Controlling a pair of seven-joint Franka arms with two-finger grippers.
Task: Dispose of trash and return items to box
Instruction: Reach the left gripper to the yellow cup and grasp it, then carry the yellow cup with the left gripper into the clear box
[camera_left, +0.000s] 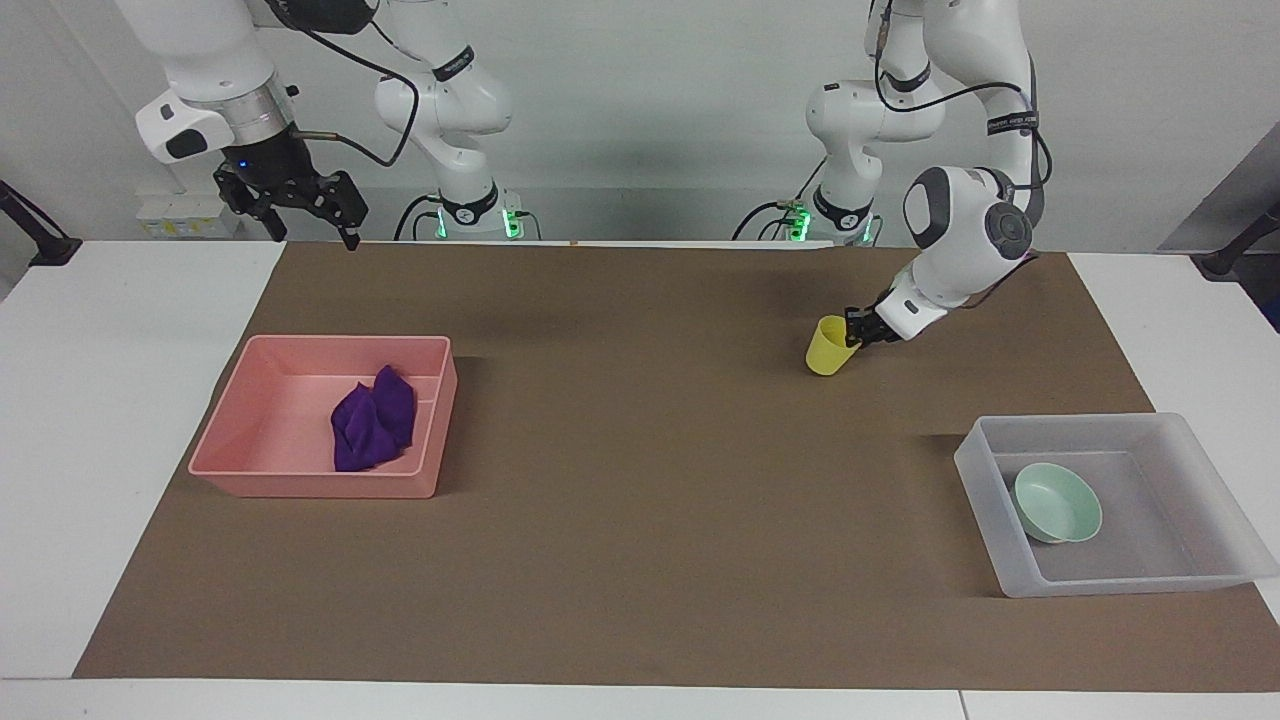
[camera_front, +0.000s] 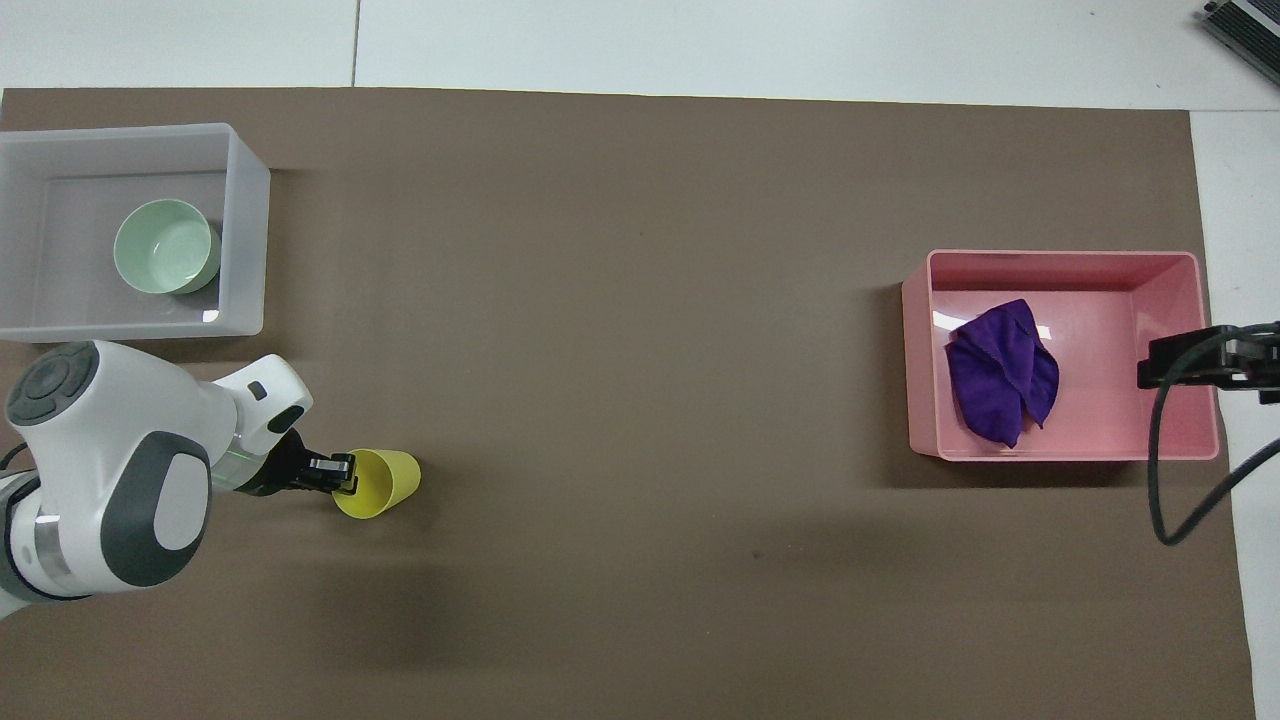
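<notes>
Counting one cup (camera_left: 829, 347), bowl (camera_left: 1057, 503), cloth (camera_left: 373, 419), box (camera_left: 1150, 432), tray (camera_left: 240, 412). Tilted, cup mouth toward left end effector (camera_left: 853, 331) pinching its rim; right end effector (camera_left: 300, 205) spread.

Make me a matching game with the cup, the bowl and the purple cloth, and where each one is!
Things:
1. yellow cup
2. green bowl
3. purple cloth

Places:
A. in the pink tray
B. tilted, pinched at its rim by the left gripper
C. in the whitish box

Pairs: 1-B, 2-C, 3-A
</notes>
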